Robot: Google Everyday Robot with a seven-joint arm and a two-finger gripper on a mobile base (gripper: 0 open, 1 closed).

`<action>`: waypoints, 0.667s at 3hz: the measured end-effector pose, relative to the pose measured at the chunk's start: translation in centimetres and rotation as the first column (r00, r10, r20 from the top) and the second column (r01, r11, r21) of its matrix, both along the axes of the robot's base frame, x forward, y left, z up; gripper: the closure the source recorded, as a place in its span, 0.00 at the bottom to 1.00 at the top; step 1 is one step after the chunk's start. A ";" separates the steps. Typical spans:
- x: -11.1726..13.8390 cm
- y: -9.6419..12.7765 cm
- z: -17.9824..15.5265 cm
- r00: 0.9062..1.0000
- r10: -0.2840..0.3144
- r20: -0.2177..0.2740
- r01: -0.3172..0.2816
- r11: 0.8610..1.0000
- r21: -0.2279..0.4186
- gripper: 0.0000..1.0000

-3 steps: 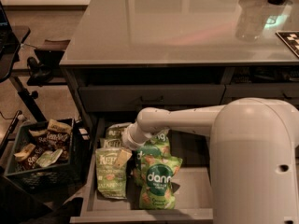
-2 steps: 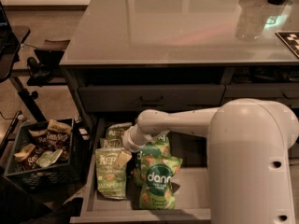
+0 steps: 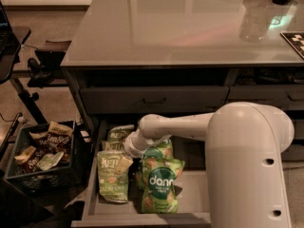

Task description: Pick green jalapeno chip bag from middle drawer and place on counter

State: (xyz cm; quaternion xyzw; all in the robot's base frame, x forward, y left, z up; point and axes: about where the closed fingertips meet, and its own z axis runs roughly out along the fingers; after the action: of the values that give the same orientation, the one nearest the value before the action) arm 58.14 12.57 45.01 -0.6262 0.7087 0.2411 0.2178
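The middle drawer (image 3: 194, 190) is pulled open below the counter (image 3: 180, 27). A pale green jalapeno chip bag (image 3: 113, 175) with "KETTLE" lettering lies flat at the drawer's left front. Two more such bags lie behind it. Two brighter green "dang" bags lie to their right, one at the front (image 3: 159, 186) and one behind it (image 3: 160, 151). My gripper (image 3: 130, 150), at the end of the white arm, is down in the drawer at the top right corner of the front pale bag. It is just left of the rear "dang" bag and largely hidden by the wrist.
A dark crate (image 3: 42, 172) with several snack packs stands on the floor left of the drawer. A black stand and chair base (image 3: 33, 70) are further left. Closed drawers with bar handles (image 3: 154, 100) sit above. Dark objects (image 3: 266, 18) stand at the counter's far right.
The wrist and gripper have edged a little left and down into the drawer, towards the pale green bags. The bags have not moved.
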 end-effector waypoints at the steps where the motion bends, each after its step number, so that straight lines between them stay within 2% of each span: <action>1: 0.0 0.0 -0.1 1.000 0.000 -0.002 0.000 1.000 0.000 0.31; 2: -0.3 0.3 0.0 1.000 0.005 -0.005 -0.005 1.000 -0.001 0.35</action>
State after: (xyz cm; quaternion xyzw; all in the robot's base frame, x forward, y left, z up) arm 57.81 12.82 44.97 -0.6275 0.7077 0.2430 0.2152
